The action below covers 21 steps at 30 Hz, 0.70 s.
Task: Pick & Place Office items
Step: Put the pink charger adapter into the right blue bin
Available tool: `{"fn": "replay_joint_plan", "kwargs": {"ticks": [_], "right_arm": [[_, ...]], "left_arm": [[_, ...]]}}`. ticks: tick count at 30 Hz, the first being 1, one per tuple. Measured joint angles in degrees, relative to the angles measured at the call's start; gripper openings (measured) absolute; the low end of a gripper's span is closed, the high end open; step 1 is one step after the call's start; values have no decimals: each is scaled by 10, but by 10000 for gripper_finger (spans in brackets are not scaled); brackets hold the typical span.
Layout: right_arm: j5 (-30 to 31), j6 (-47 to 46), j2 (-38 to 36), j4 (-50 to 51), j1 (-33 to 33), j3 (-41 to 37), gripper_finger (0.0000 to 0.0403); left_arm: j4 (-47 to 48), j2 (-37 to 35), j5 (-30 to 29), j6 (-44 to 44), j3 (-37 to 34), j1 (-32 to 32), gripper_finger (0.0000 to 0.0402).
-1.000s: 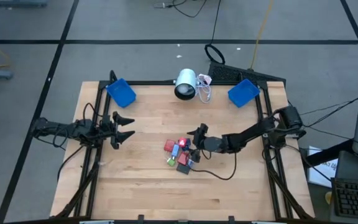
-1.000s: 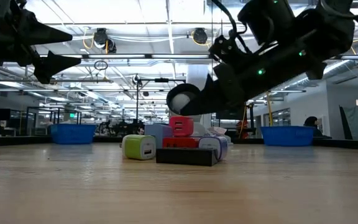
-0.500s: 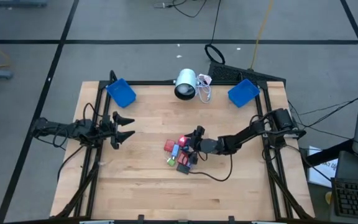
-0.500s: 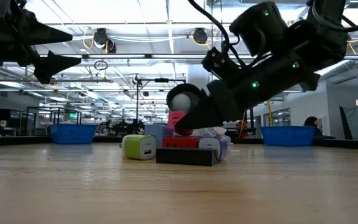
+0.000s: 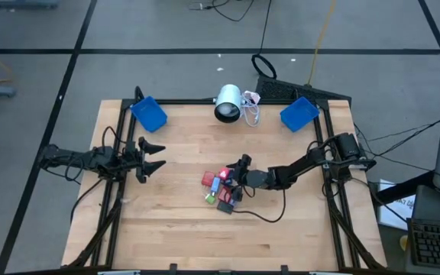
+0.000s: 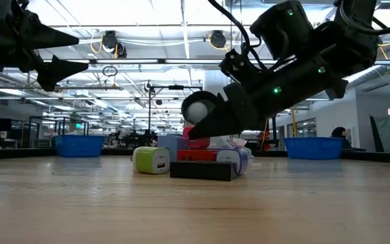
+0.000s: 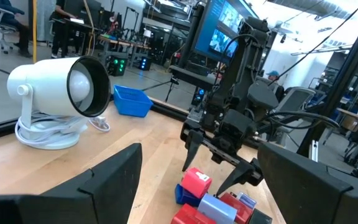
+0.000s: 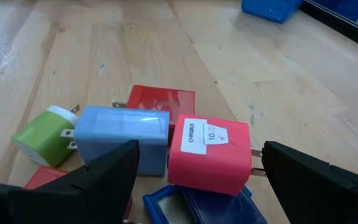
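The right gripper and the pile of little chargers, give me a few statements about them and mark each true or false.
1. The right gripper is open over the pile. True.
2. It holds the red charger. False: the red charger sits free between the open fingers.
3. A green charger lies beside the light blue charger. True.
4. The left gripper is over the pile too. False: it waits open near the table's left side.
5. The white lamp lies inside a blue bin. False: it stands between the two bins.
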<state>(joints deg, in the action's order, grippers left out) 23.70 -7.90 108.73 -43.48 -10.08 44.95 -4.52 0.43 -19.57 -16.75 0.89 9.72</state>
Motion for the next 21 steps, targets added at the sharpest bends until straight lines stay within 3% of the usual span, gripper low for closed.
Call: {"fn": "replay_joint_plan", "kwargs": {"ticks": [21], "right_arm": [[0, -19, 0, 0, 7, 0, 216]], "left_arm": [[0, 0, 0, 0, 0, 0, 324]]}}
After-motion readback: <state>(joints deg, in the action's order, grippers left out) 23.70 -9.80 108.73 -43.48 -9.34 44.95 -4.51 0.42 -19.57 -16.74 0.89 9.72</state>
